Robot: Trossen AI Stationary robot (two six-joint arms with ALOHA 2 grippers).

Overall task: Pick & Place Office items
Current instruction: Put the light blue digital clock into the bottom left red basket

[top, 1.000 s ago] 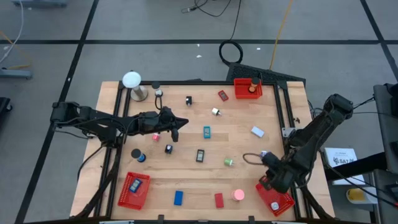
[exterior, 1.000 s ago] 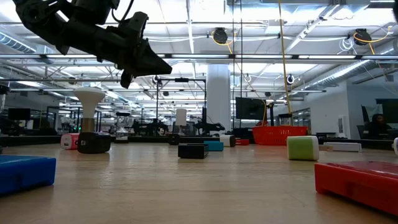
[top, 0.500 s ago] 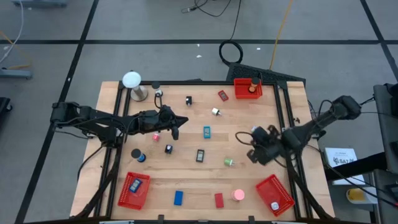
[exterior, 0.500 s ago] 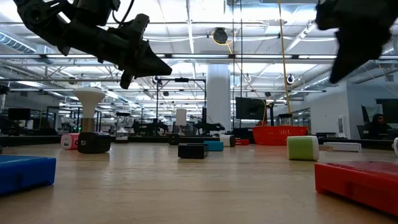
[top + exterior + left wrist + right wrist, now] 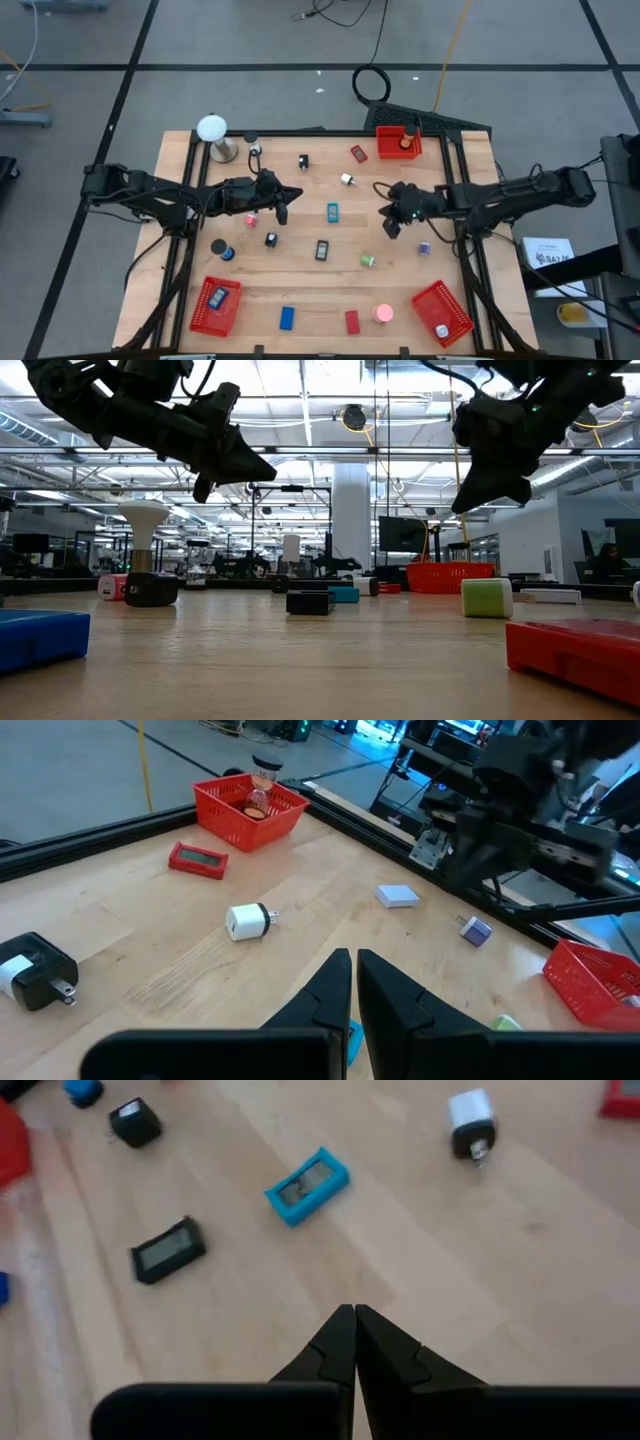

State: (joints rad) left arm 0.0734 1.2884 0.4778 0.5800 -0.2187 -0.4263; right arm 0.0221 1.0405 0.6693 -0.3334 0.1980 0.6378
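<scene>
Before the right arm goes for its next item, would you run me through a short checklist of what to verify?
1. Right gripper empty: ok, fingers shut with nothing between them in its wrist view.
2. Right gripper open for a pick: not ok, it must open first.
3. Target in sight: ok, the teal block lies flat ahead, apart from the black flat piece.
4. Left gripper out of the way: ok, it hangs shut and empty over the table's left half, away from the right one.
5. Drop-off ready: cannot tell; the red basket at the near right corner holds one small piece, but where this item belongs is not shown.
</scene>
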